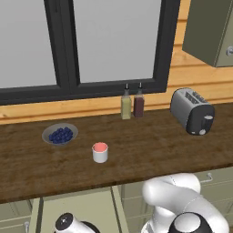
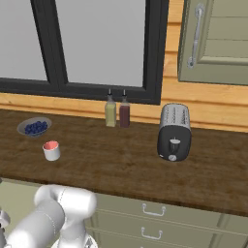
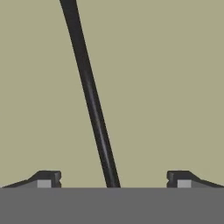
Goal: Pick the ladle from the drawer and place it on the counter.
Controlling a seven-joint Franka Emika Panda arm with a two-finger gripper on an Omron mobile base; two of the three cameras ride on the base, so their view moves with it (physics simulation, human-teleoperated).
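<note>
In the hand view the ladle's [image 3: 89, 92] thin black handle lies on the drawer's [image 3: 166, 78] flat olive-beige bottom and runs from the top edge down between my fingertips. My gripper [image 3: 113, 179] hangs close above it, open, with one fingertip on each side of the handle and a wide gap to both. The ladle's bowl is out of view. From the left base view the open drawer [image 1: 77, 207] juts out below the dark wood counter [image 1: 136, 159], and my arm reaches down into it. The counter [image 2: 126, 160] also spans the right base view.
On the counter stand a bowl of blueberries [image 1: 60, 134], a white cup with a pink inside [image 1: 100, 152], two bottles [image 1: 132, 104] and a silver toaster [image 1: 193, 111]. A window rises behind them. Shut drawers [image 2: 155, 213] sit to the right under the counter.
</note>
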